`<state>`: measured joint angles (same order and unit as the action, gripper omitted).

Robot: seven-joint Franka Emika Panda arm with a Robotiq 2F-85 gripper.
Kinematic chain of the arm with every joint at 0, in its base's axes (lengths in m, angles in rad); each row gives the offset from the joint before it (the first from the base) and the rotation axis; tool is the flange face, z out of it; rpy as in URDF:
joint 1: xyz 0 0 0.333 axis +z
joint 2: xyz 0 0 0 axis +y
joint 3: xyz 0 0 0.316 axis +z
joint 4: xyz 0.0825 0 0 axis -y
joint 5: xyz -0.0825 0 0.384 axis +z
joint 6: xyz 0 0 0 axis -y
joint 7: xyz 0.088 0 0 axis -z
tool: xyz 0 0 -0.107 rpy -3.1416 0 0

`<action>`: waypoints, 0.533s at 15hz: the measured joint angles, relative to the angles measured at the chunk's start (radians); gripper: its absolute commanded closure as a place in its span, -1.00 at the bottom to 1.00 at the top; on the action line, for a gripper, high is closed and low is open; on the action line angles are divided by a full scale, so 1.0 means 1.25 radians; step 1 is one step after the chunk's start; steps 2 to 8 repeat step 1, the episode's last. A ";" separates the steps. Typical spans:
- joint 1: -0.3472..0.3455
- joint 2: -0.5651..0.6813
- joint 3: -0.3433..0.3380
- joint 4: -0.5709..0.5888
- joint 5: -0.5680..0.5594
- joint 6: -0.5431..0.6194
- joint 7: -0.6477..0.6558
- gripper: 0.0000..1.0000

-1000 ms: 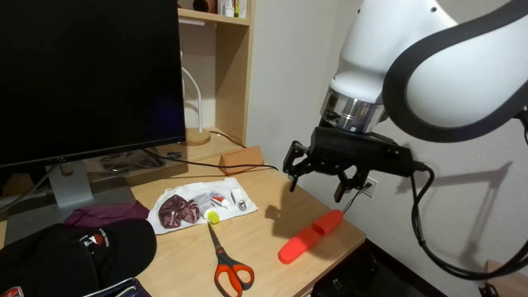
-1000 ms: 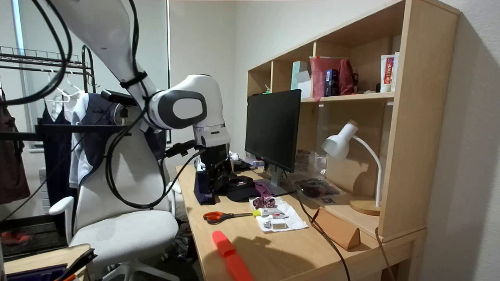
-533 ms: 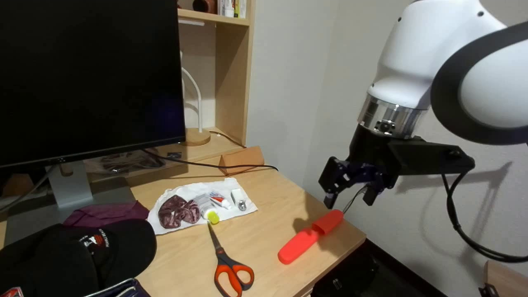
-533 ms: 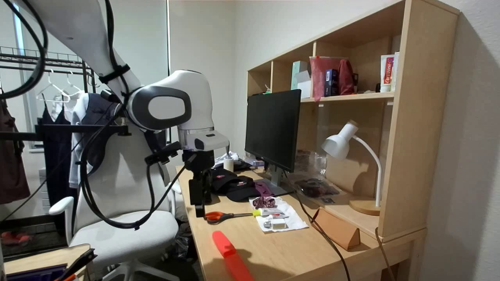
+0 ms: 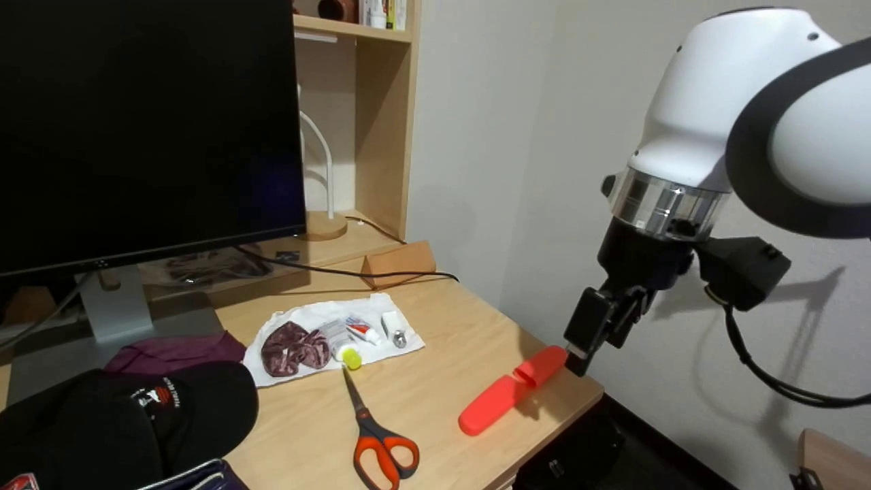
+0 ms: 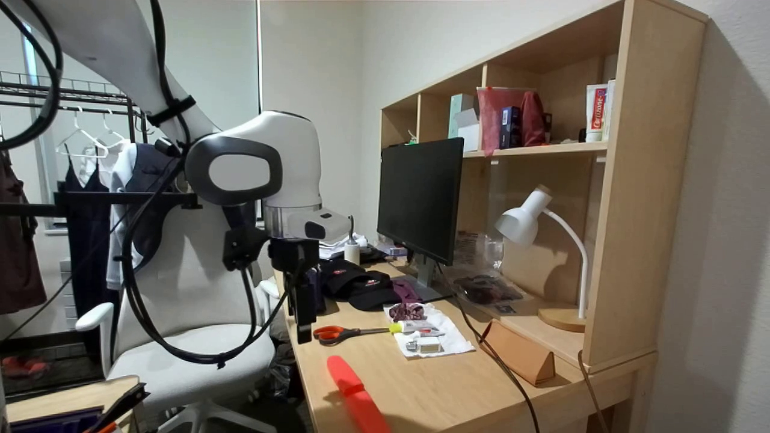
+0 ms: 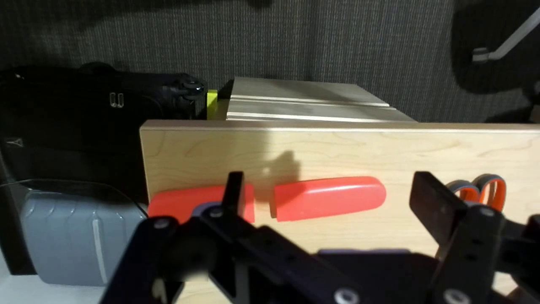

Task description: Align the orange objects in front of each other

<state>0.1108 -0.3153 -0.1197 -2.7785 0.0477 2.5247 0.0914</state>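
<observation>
Two orange-red blocks with rounded outer ends lie flat on the desk, roughly end to end, near its corner. The block nearer the scissors [image 5: 493, 406] also shows in an exterior view [image 6: 344, 374] and the wrist view [image 7: 329, 199]. The block nearer the desk's end [image 5: 543, 365] also shows in an exterior view [image 6: 368, 414] and the wrist view [image 7: 185, 202], partly hidden by a finger. The wrist view shows a small gap between them. My gripper [image 7: 329, 185] is open and empty above the blocks, fingers pointing down; it shows in both exterior views [image 5: 599, 350] [image 6: 305, 334].
Scissors with orange handles [image 5: 381, 442] lie beside the blocks. A white paper [image 5: 401, 323] with tubes and a scrunchie lies farther back. A black cap [image 5: 197, 401], a monitor [image 5: 150, 136], a tan case [image 5: 399, 264] and a cable are on the desk. The desk edge [image 7: 337, 126] is close.
My gripper has moved toward the desk's corner and turned about its wrist. The blocks and other objects have not moved.
</observation>
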 measured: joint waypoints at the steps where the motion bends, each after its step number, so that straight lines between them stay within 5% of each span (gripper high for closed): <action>1: 0.000 0.000 0.000 0.000 0.002 -0.002 -0.015 -1.00; 8: 0.000 0.000 0.000 0.000 0.002 -0.002 -0.015 -1.00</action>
